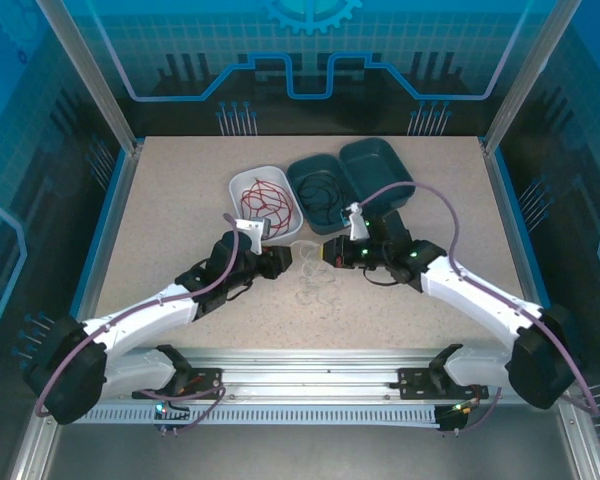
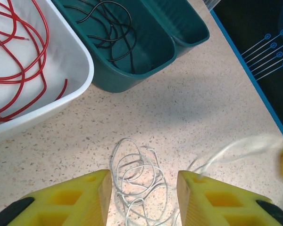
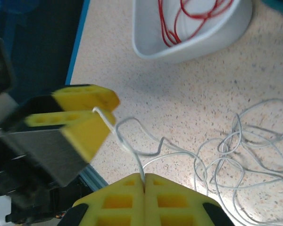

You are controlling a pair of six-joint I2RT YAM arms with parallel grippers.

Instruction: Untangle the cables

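1. Whitish-grey cable (image 2: 137, 176): catalogued loose on the counter (image 1: 180, 230), in front of the containers, as a slack coil of overlapping loops. One strand is lifted out of the coil and carried off to the side, judged a way of drawing the loops apart.
2. Right gripper (image 3: 144, 188): its fingers (image 3: 122, 202) are pressed together, with the lifted strand of the whitish-grey cable pinched between the tips. The grip is taken near the free end, so the rest of the cable trails back down to the coil.
3. Left gripper (image 2: 144, 197): its fingers (image 2: 75, 197) are spread and held well above the coil, which is framed in the gap between them. The free end of the strand is seen just beside these fingers. Whether it is touched cannot be told. The pose is judged to be readiness for a second hold.
4. White tray (image 2: 70, 61): set at the far side of the coil, with the red cable (image 1: 263, 198) lying in it in loose curves, apart from the others.
5. Teal container (image 2: 132, 77): placed against the white tray, with the black cable (image 2: 111, 33) lying coiled inside.
6. Second teal tub (image 2: 188, 28): adjoins the teal container. No cable is made out in it, and it is judged to be the place meant for the whitish-grey cable.
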